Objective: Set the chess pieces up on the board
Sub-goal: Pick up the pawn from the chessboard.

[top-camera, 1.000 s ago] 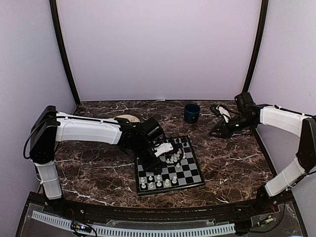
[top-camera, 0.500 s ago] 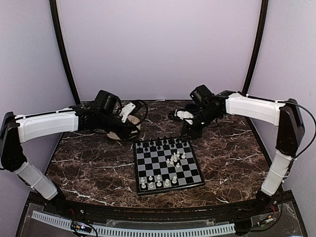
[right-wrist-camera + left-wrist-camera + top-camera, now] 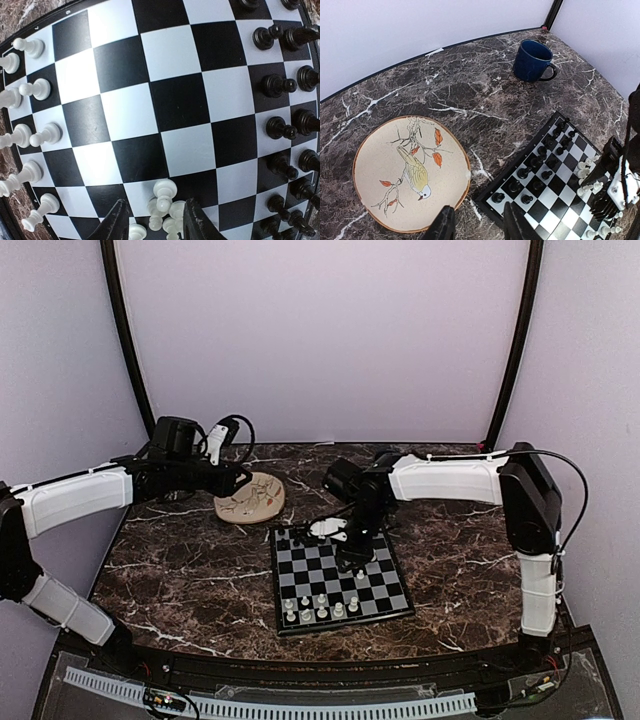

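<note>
The board (image 3: 385,590) lies at table centre. Cream-white chess pieces (image 3: 320,608) line its near edge and black chess pieces (image 3: 312,534) its far edge. My right gripper (image 3: 350,552) hangs low over the board's right half. In the right wrist view it (image 3: 155,222) is open, its fingers on either side of a loose cluster of white pieces (image 3: 165,197). That view also shows white pieces (image 3: 27,135) on the left and black pieces (image 3: 285,130) on the right. My left gripper (image 3: 477,227) is open and empty, above the gap between the plate and the board's corner (image 3: 492,205).
A round beige plate (image 3: 250,498) with a bird drawing (image 3: 415,172) lies left of the board. A dark blue cup (image 3: 532,60) stands behind the board; my right arm hides it in the top view. Marble table, purple walls around.
My left arm drew back from the board to above the plate at the left. My right arm swung in from the back right and came down over the board's white cluster.
</note>
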Available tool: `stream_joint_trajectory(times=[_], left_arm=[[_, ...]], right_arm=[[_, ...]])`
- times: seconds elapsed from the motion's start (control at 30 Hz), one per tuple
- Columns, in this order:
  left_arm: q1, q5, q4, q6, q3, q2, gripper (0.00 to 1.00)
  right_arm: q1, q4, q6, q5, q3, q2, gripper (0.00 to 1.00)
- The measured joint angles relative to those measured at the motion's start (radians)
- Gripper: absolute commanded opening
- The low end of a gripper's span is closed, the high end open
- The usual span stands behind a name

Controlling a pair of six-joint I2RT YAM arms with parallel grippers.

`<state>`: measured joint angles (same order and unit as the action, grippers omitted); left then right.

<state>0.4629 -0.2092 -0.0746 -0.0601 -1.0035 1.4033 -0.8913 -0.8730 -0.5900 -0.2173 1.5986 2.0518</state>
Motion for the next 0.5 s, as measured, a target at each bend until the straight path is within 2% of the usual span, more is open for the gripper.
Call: stream_joint_trajectory(times=[0.3,0.5], left_arm=[[0.001,-0.015,0.012,-0.002,0.000,-0.017,0.35],[0.001,-0.018,0.014,-0.002,0.000,-0.017,0.35]], right_arm=[[-0.007,-0.014,0.004,0.047,0.035,0.024,0.35],[-0.012,-0.015,0.009,0.050,0.045,0.041,0.25]])
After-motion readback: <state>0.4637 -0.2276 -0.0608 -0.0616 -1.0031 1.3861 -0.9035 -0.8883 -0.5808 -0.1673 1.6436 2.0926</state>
